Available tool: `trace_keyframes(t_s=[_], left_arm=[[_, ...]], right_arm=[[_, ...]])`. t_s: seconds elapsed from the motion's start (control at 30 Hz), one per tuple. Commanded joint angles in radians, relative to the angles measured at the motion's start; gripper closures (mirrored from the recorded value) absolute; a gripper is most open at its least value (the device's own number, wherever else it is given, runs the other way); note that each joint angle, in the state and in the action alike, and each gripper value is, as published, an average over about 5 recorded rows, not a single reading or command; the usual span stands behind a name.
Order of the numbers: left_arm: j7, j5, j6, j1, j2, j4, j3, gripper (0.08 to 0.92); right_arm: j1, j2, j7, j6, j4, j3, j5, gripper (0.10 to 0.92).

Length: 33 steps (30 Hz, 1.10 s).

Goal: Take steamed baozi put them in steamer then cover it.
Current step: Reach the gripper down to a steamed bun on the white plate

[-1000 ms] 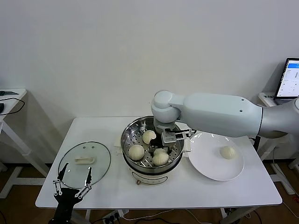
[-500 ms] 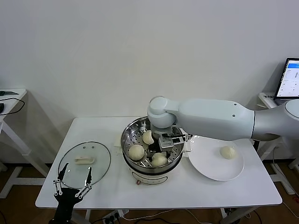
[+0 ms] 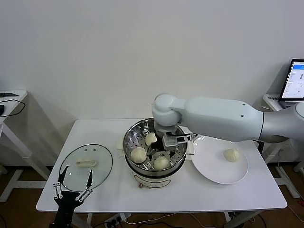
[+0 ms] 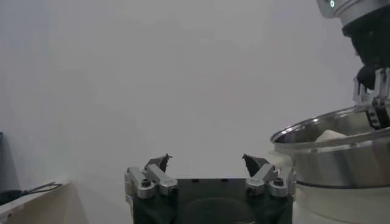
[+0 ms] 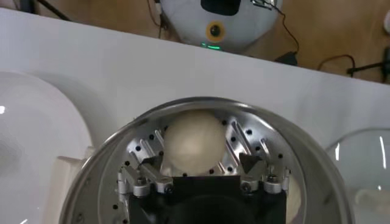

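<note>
Inside steamer (image 3: 135,134): three baozi (image 3: 138,154).

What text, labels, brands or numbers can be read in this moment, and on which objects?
None can be read.
Laptop screen at the head view's right edge: blue and white lines, too small to read.
Steamer: no readable marking on its white base.
Glass lid, white plate, right claw and left claw: no lettering visible.
Robot base in the right wrist view: a green light and round button, no words.
</note>
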<state>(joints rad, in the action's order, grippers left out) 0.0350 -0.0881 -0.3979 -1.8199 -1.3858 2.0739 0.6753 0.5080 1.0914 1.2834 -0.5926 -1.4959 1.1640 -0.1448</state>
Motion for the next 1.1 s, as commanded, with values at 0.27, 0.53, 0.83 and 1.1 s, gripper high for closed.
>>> trace_keyframes(t_s=[0.27, 0.53, 0.83, 1.1], left_arm=[[0.004, -0.003, 0.007, -0.001, 0.002, 0.011, -0.004, 0.177], [0.002, -0.017, 0.019, -0.007, 0.004, 0.024, -0.006, 0.177], [0.004, -0.019, 0.019, -0.020, -0.002, 0.029, 0.003, 0.177], [0.010, -0.019, 0.015, -0.019, -0.008, 0.023, 0.003, 0.177]], right_arm=[[0.050, -0.224, 0.043, 0.542, 0.515, -0.226, 0.301, 0.203], [-0.093, -0.260, -0.004, 0.589, 0.812, -0.214, 0.256, 0.203], [-0.264, -0.254, -0.038, 0.555, 0.871, -0.249, 0.124, 0.203], [-0.357, -0.262, -0.076, 0.547, 0.843, -0.260, 0.098, 0.203]])
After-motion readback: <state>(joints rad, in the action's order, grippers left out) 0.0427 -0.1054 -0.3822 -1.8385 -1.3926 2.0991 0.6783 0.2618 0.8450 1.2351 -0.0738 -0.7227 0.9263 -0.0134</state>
